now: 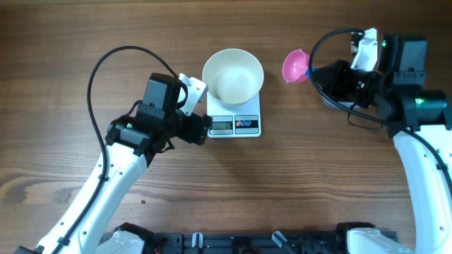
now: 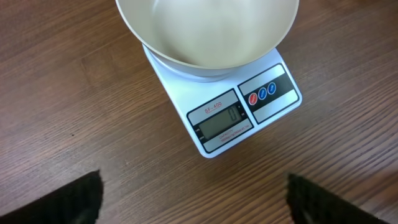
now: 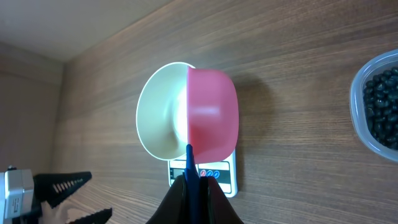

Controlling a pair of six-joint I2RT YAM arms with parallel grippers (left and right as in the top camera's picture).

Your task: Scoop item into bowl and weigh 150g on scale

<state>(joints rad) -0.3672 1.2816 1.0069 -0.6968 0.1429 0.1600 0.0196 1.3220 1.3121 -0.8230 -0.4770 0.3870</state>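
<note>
The white bowl [image 1: 233, 74] stands empty on the white scale [image 1: 248, 127], whose display [image 2: 219, 123] faces my left gripper. My left gripper [image 2: 193, 205] is open just off the scale's left front, with only bare wood between its fingers [image 2: 74, 199]. My right gripper [image 3: 196, 193] is shut on the blue handle of a pink scoop [image 3: 214, 115]. It holds the scoop in the air to the right of the bowl [image 3: 161, 112]. In the overhead view no beads show in the scoop [image 1: 295, 65]. The item, small black beads [image 3: 384, 102], lies in a clear tub at the right.
The clear tub [image 3: 356, 106] sits at the right edge of the right wrist view; in the overhead view the right arm [image 1: 381, 70] covers it. The left arm [image 1: 134, 141] reaches in from the lower left. Bare wooden table [image 1: 296, 183] lies in front of the scale.
</note>
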